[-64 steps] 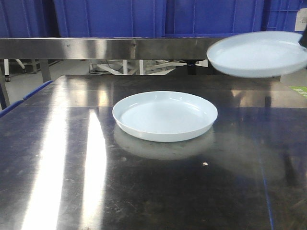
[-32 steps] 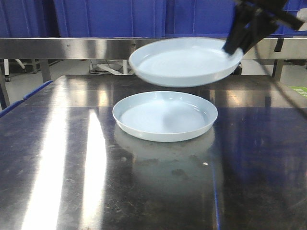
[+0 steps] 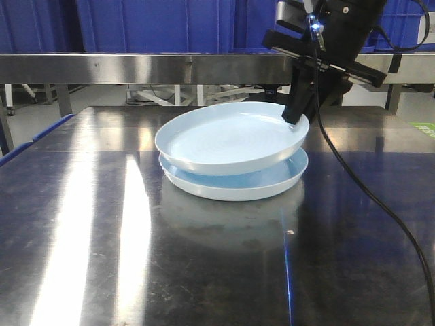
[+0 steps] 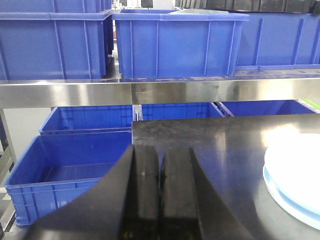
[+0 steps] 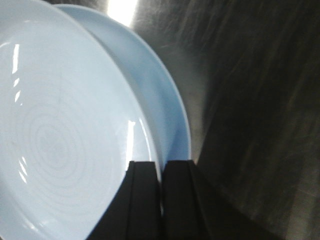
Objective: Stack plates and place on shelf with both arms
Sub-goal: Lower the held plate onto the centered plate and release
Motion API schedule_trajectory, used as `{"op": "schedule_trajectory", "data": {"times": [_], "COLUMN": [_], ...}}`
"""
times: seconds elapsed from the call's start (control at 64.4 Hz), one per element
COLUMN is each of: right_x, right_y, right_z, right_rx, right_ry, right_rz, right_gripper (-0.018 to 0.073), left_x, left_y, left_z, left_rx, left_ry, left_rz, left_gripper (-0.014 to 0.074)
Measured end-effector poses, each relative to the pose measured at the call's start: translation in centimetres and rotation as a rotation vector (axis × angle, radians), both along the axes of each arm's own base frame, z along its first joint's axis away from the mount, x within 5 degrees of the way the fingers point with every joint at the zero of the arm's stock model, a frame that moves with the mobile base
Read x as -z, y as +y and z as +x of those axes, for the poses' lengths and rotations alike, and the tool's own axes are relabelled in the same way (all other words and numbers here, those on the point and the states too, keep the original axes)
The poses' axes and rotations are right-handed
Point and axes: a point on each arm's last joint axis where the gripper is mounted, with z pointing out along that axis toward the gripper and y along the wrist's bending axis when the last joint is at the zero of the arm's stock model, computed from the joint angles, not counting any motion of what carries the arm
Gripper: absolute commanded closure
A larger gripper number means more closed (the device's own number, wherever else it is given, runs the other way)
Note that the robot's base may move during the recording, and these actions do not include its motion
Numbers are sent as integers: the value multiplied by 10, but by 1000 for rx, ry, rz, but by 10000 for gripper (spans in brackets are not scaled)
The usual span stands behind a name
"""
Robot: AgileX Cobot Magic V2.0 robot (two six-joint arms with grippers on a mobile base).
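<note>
Right claw (image 3: 296, 117) pinches the upper plate (image 3: 224, 139) by its far-right rim, tilted over the lower plate (image 3: 275, 178) on the desk (image 3: 204, 265). Best now: level it, centre it, lower gently, then let go. Left claw (image 4: 160, 157) sits closed, empty, well apart.

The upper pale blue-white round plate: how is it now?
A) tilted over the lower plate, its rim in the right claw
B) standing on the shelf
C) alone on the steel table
A: the right claw pinches the rim of the upper pale blue-white round plate, which slants over the lower plate.
</note>
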Motion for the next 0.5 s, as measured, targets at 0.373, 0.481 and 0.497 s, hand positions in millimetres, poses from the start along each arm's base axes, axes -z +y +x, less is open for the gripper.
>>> {"op": "schedule_trajectory", "data": {"times": [0.373,0.481,0.497], "right_x": [3,8,9], "right_y": [0,-1,0], "right_z": [-1,-2,-2], "right_rx": [-1,3,2], "right_ry": [5,14,15], "right_rz": [-13,-17,-17], "right_gripper": [511,511,511], "left_x": [1,1,1], "left_y": [0,0,0], "left_z": [0,0,0], "left_rx": [0,0,0], "left_ry": [3,3,3], "left_rz": [1,1,1], "left_gripper": [516,516,516]}}
